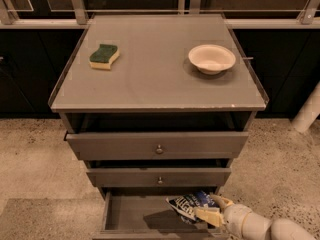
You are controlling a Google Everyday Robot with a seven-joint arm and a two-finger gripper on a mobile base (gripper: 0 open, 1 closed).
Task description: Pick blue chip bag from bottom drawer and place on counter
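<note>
End effector [214, 210] clamps the blue chip bag [190, 204] over the right end of the bottom drawer [127, 213]. Sponge [104, 56] and bowl [211, 58] sit apart on the desk [155, 86].

Chip bag [191, 204]: dark blue, white lettering. Gripper [214, 210], over grey drawer [127, 215]: cream. Sponge [104, 57]: green on yellow.

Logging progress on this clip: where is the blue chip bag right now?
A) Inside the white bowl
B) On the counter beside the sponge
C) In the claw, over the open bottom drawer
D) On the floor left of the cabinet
C: the blue chip bag is gripped by the claw over the right end of the open bottom drawer, casting a shadow on the drawer floor. The counter carries only the sponge and bowl.
</note>
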